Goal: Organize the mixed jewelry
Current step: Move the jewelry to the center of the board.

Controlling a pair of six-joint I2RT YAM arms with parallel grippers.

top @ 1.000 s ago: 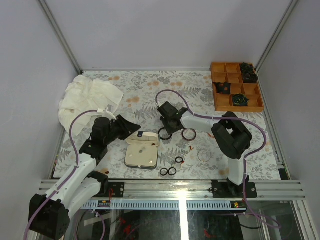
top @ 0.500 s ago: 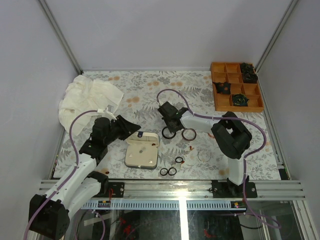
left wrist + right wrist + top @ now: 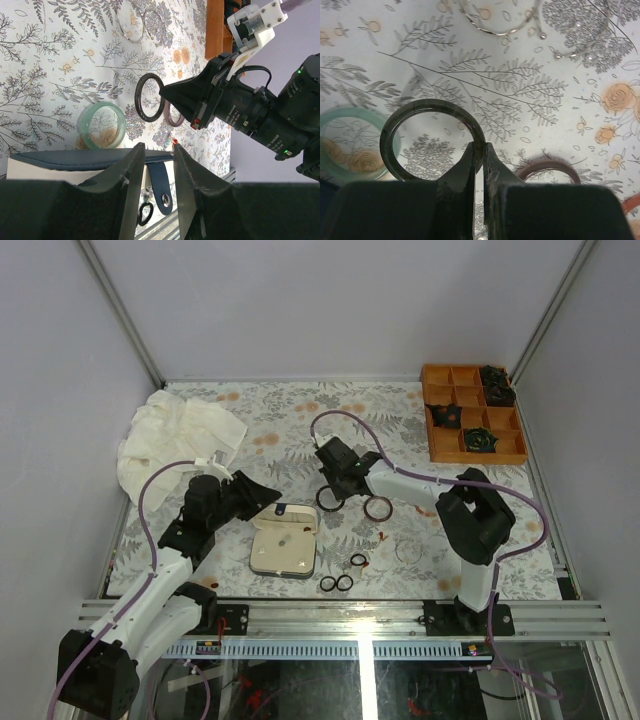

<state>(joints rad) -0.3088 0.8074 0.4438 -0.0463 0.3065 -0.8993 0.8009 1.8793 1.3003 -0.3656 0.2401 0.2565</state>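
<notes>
My right gripper [image 3: 336, 486] is shut on the rim of a large black ring [image 3: 328, 499]; the wrist view shows the fingertips pinching that ring [image 3: 432, 137]. A brown ring [image 3: 378, 508] lies just right of it. A pale green ring [image 3: 340, 150] lies to the left. Small black rings [image 3: 336, 583] and one more [image 3: 358, 560] lie near the front, with red bits [image 3: 383, 536] and a clear hoop [image 3: 408, 551]. My left gripper [image 3: 252, 494] is open over the edge of the open cream-lined case [image 3: 285, 540], its jaws either side of the dark strap [image 3: 162, 187].
An orange compartment tray [image 3: 440, 440] with dark pieces stands at the back right. A crumpled white cloth [image 3: 175, 440] lies at the back left. Two thin silver hoops [image 3: 500, 20] lie on the floral mat beyond the right gripper.
My right gripper has shifted slightly up and left with the black ring in it, and its elbow has swung right. The left arm has not moved.
</notes>
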